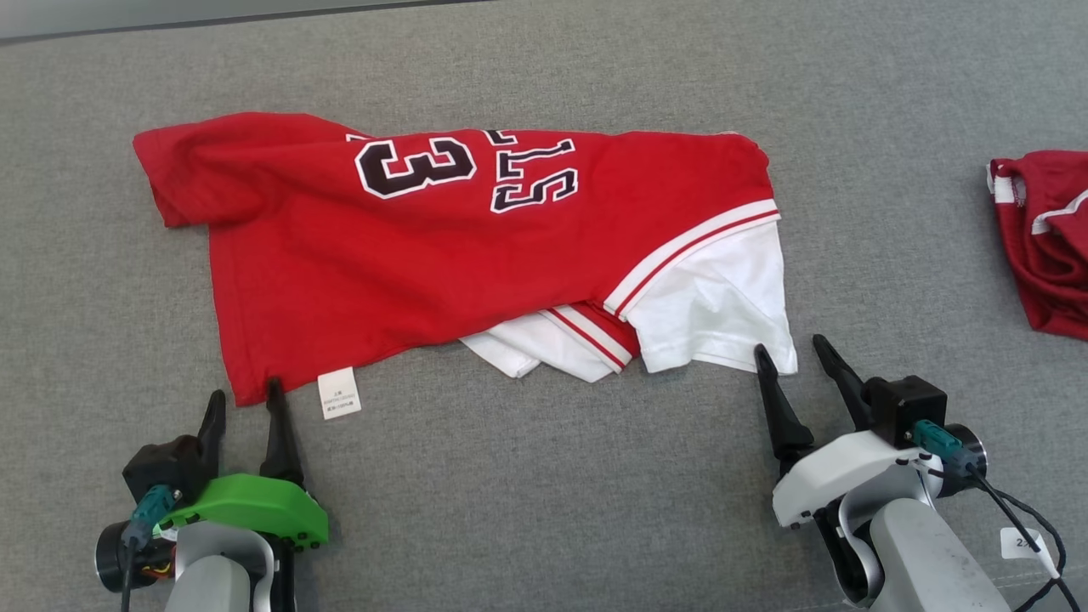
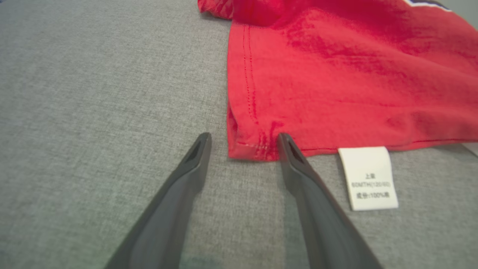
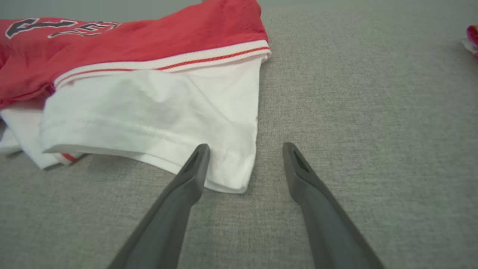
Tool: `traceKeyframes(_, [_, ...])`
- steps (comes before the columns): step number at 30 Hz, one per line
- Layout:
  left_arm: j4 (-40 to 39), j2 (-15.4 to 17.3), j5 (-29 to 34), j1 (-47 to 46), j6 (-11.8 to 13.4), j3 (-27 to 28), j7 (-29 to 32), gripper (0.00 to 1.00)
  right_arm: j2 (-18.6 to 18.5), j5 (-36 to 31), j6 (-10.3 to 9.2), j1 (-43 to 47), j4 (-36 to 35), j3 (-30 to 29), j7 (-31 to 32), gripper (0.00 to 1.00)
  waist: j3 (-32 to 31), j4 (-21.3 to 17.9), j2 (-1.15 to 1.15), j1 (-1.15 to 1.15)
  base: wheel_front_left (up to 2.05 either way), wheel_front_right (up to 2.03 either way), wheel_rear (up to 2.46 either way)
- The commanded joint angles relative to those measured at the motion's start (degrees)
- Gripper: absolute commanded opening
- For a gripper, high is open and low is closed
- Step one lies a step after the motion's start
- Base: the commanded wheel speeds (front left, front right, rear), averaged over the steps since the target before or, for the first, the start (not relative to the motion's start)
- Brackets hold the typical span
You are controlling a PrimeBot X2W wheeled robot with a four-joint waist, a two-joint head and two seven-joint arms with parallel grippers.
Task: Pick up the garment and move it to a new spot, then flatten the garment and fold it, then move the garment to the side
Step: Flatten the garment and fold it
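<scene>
Garment (image 1: 442,255) lies spread mid-worktop (image 1: 544,510). Your left gripper (image 1: 245,389) and right gripper (image 1: 789,343) both stand open at its near corners. You look poised to fold, so close on both corners, then lift together.

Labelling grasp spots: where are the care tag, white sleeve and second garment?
care tag (image 2: 368,179), left wrist view, tag's printed middle
white sleeve (image 3: 149,108), right wrist view, sleeve's middle
second garment (image 1: 1054,255), head view, red body
</scene>
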Motion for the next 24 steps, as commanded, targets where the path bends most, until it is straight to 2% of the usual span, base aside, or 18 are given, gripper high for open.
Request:
traceKeyframes(1, [1.0, 0.1, -0.3, -0.7, -0.4, 0.2, 0.3, 0.81, -0.1, -0.2, -0.09, -0.7, 0.2, -0.1, -0.2, 1.00, 0.1, -0.1, 0.12, 0.00, 0.00, 0.00, 0.00])
traceKeyframes(2, [1.1, 0.1, -0.2, -0.8, -0.6, 0.1, 0.3, 0.48, -0.1, -0.2, -0.09, -0.8, 0.3, -0.2, -0.2, 1.00, 0.2, -0.2, 0.12, 0.00, 0.00, 0.00, 0.00])
traceKeyframes(3, [1.3, 0.1, 0.0, -0.9, -0.8, -0.1, 0.3, 0.30, -0.2, -0.3, -0.09, -0.9, 0.5, -0.2, -0.2, 1.00, 0.3, -0.2, 0.12, 0.00, 0.00, 0.00, 0.00])
traceKeyframes(4, [1.2, 0.1, 0.0, -1.0, -1.0, -0.3, 0.3, 0.04, -0.2, -0.3, -0.09, -0.9, 0.7, -0.3, -0.2, 1.00, 0.3, -0.2, 0.12, 0.00, 0.00, 0.00, 0.00])
traceKeyframes(5, [1.1, 0.1, 0.3, -1.1, -1.1, -0.6, 0.3, 0.00, -0.2, -0.2, -0.09, -0.9, 0.9, -0.3, -0.2, 1.00, 0.3, -0.2, 0.12, 0.00, 0.00, 0.00, 0.00])
traceKeyframes(12, [-0.6, 0.1, 0.6, -0.6, -1.3, -2.0, 0.2, 0.00, -0.1, -0.3, -0.09, -2.4, 3.4, 0.6, -0.2, 1.00, 0.9, 0.0, 0.12, 0.00, 0.00, 0.00, 0.00])
traceKeyframes(13, [-0.8, 0.1, 0.6, -0.5, -1.3, -2.2, 0.2, 0.00, -0.2, -0.1, -0.09, -2.8, 4.2, 1.0, -0.1, 0.96, 1.0, 0.1, 0.12, 0.00, 0.00, 0.00, 0.00])
traceKeyframes(14, [-0.9, 0.1, 0.6, -0.5, -1.4, -2.4, 0.2, 0.00, -0.3, 0.1, -0.09, -3.1, 4.8, 1.4, 0.0, 0.40, 1.1, 0.3, 0.12, 0.00, 0.00, 0.00, 0.00])
traceKeyframes(15, [-0.9, 0.1, 0.6, -0.5, -1.5, -2.6, 0.2, 0.00, -0.3, 0.3, -0.07, -3.4, 5.3, 1.7, 0.0, 0.00, 1.1, 0.4, 0.12, 0.00, 0.00, 0.00, 0.00])
traceKeyframes(19, [-2.7, 0.1, 0.8, 0.0, -1.9, -2.1, 0.2, 0.00, -1.0, 1.8, -0.08, -2.8, 5.1, 1.8, 0.0, 0.00, 0.1, 0.7, 0.12, 0.00, 0.00, 0.00, 0.00])
traceKeyframes(24, [-8.5, 0.2, 2.8, 1.4, -2.4, -1.1, 0.2, 0.00, -1.7, 3.5, -0.09, -1.8, -0.3, 0.8, -0.1, 0.00, -4.1, 0.2, 0.12, 0.00, 0.00, 0.00, 0.00])
